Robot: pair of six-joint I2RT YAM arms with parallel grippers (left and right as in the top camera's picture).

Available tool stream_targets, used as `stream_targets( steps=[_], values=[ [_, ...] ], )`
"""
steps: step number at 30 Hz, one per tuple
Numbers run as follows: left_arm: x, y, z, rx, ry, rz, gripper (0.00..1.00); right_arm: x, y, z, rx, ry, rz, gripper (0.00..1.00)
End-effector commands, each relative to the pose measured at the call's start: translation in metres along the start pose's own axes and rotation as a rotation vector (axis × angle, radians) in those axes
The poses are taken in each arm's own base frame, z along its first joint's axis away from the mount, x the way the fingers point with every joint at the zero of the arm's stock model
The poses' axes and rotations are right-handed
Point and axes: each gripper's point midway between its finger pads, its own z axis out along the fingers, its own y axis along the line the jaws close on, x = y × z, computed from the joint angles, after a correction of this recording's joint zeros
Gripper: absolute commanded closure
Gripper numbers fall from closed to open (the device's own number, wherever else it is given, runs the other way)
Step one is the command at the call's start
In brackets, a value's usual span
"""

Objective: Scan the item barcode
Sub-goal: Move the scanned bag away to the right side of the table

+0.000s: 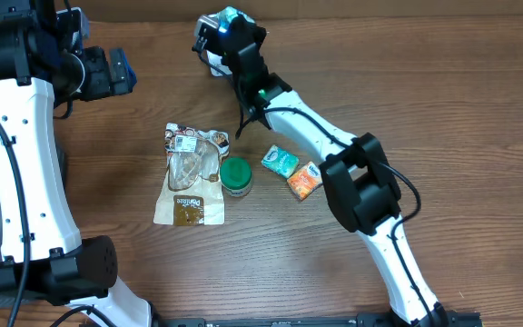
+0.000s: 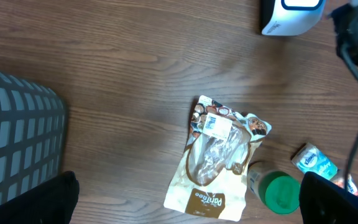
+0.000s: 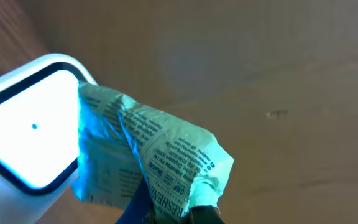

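Green packet [image 3: 154, 162] pinched at its lower end by right gripper [image 3: 173, 214], clenched on it, held up against face of white scanner [image 3: 23, 143] near table's far edge. Brown wood table [image 1: 443, 109]. Mid-table: pouch [image 1: 189, 177] lying flat, jar [image 1: 236, 176] just beside it, teal pack [image 1: 280, 162] and orange pack [image 1: 304, 181] under right arm. Left gripper [image 1: 121, 71] spread wide, released, far left. Grey grid [image 2: 17, 143] at left edge. Bare wood runs right of the arm.

Table [image 1: 443, 100], pouch [image 1: 190, 177], jar [image 1: 236, 176], scanner [image 2: 286, 18], teal packet [image 1: 280, 162], orange packet [image 1: 304, 181]
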Motion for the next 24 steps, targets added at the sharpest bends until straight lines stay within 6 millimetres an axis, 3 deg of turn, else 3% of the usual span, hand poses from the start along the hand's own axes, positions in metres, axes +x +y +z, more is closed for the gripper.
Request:
stream_targets(
  steps=[1,4,7,9,13,16,18,24],
  values=[
    [0.0,-0.001,0.002,0.003,0.006,0.011,0.01,-0.035,-0.126,-0.057,0.116,-0.081,0.284,0.96],
    [0.0,-0.001,0.002,0.003,0.006,0.011,0.01,-0.032,-0.148,-0.088,0.03,-0.069,0.415,0.96],
    [0.0,-0.001,0.002,0.003,0.006,0.011,0.0,-0.026,-0.17,-0.133,-0.118,-0.061,0.605,0.96],
    [0.0,-0.001,0.002,0.003,0.006,0.011,0.01,-0.016,-0.181,-0.157,-0.195,-0.04,0.742,0.96],
    [0.0,-0.001,0.002,0.003,0.006,0.011,0.0,0.021,-0.196,-0.214,-0.39,0.063,1.019,0.96],
    [0.0,-0.001,0.002,0.003,0.006,0.011,0.0,0.059,-0.195,-0.247,-0.532,0.162,1.105,0.96],
    [0.0,-0.001,0.002,0.003,0.006,0.011,0.0,0.089,-0.19,-0.258,-0.583,0.255,1.152,0.96],
    [0.0,-0.001,0.002,0.003,0.006,0.011,0.01,0.197,-0.167,-0.27,-0.603,0.606,1.331,0.96]
  ],
)
